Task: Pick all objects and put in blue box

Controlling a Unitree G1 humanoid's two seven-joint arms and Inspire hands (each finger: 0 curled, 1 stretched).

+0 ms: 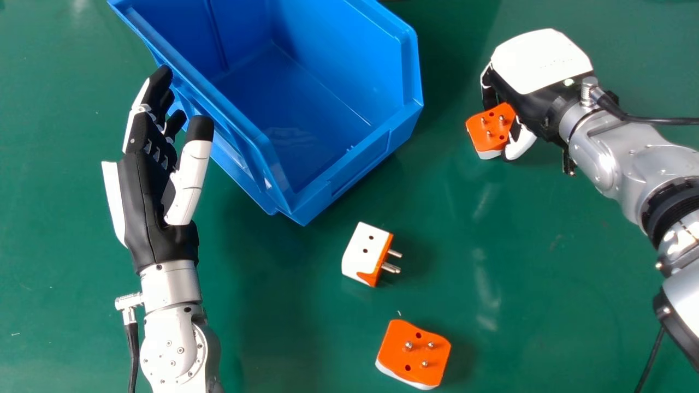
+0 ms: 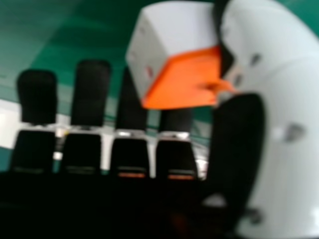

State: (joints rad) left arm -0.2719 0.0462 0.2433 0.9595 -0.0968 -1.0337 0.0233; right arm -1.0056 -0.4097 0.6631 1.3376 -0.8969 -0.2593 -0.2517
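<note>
Head view: right hand (image 1: 540,63) is over at the right, back up, thumb and fingers closed on an orange-and-white blocky plastic plug adapter (image 1: 491,128). Adapter's orange pin face is up, white body under it. It's outside the box, right of it and well apart. Can't tell if it touches the table.

Right hand view: same adapter sits against the thumb of the right hand (image 2: 286,89), in front of part of the fingers. Some blur there.

Left hand (image 1: 147,202) is released, fingers and thumb extended, alongside the box's left wall and overlapping it in view. Can't tell if it touches.

Large open-topped blue plastic box (image 1: 327,188) is at top centre, set at an angle on the smooth green table (image 1: 284,327). Its right wall and lower front lip stand between the held adapter and the inside.

Two more on the table, both outside the box:
- small white adapter with orange pin face (image 1: 365,252), on its side near the box's front corner, pins pointing right
- bigger orange-faced adapter with white base (image 1: 412,355), nearer the bottom edge, pins up

Also around: black cable (image 1: 655,120) off the right wrist, running over the silver forearm (image 1: 617,158); another black cable (image 1: 132,349) beside the left forearm (image 1: 169,341).
</note>
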